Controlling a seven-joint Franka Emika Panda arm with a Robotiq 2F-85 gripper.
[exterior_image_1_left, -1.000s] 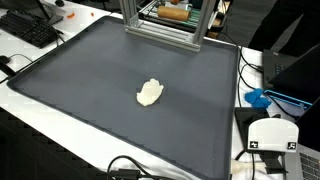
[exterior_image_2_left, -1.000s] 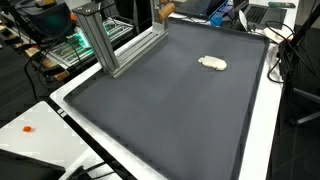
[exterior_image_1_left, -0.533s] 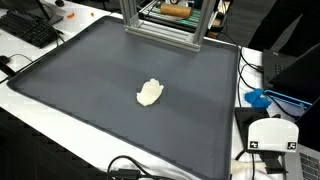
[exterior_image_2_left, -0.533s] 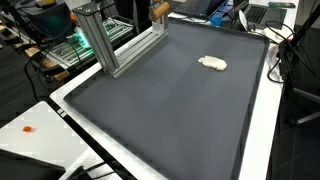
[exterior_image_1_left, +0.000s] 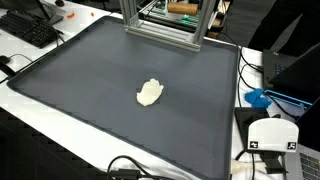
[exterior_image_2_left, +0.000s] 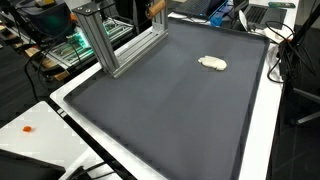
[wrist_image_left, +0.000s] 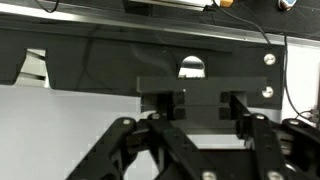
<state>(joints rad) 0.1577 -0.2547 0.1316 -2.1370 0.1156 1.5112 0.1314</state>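
One brown thing (exterior_image_1_left: 181, 8) hangs in the air at the far end of the table (exterior_image_1_left: 60, 125), up inside the metal frame (exterior_image_1_left: 160, 30). It is the thing nearest the fingers (wrist_image_left: 162, 104), which read as partly open in the wrist view. Cannot tell whether they grip it: nothing shows plainly between them. The wrist view faces a dark crossbar (wrist_image_left: 150, 50) close ahead.

Judgement: work this close to the metal frame wants slow, straight moves, with the wrist kept square to the crossbar. No sideways swing until clear of the posts (exterior_image_2_left: 105, 45).

Edges and room: the posts stand at the far rim of the dark mat (exterior_image_1_left: 80, 70). The mat is wide, with a cream lump (exterior_image_1_left: 150, 93) near its middle, well apart from the metal frame. Outside the mat are a keyboard (exterior_image_1_left: 28, 30) at one corner, a blue thing (exterior_image_1_left: 258, 98) and a white box (exterior_image_1_left: 272, 135) along one side, and cables (exterior_image_1_left: 125, 170) at the near edge. Best open room, as I judge it, is over the mat between the cream lump and the metal frame.
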